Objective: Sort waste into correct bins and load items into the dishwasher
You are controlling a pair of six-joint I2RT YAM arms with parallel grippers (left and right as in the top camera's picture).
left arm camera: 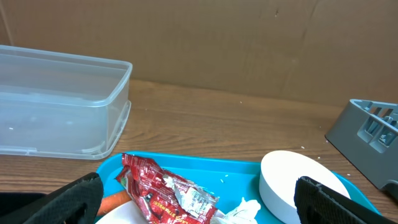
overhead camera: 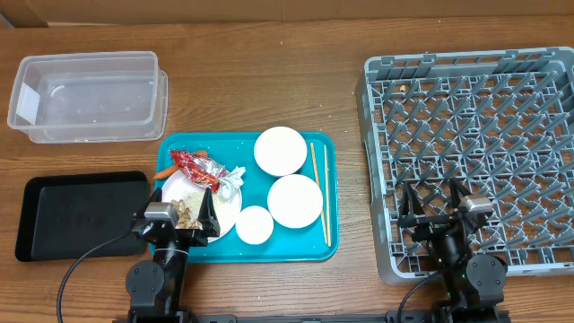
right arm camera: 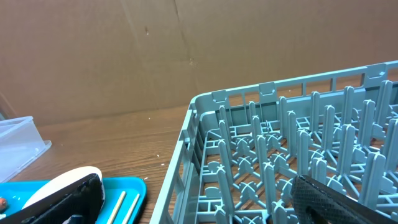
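Wrapper (overhead camera: 192, 167) first: crinkled red foil across the plate's (overhead camera: 225, 212) far edge, on the teal tray (overhead camera: 309, 244).

Left gripper (overhead camera: 181, 215) hangs over the plate's near side, jaws wide, holding nothing; right gripper (overhead camera: 432, 206) is likewise spread and empty above the rack (overhead camera: 475, 108). Nothing looks sorted yet. The foil seems thin and springy, so pinch a raised crease and lift clear of the carrot (overhead camera: 166, 170) and crumpled paper (overhead camera: 232, 179) beside it. The tub (overhead camera: 90, 94) is clear and rounded, the black tray (overhead camera: 81, 215) shallow and matte.
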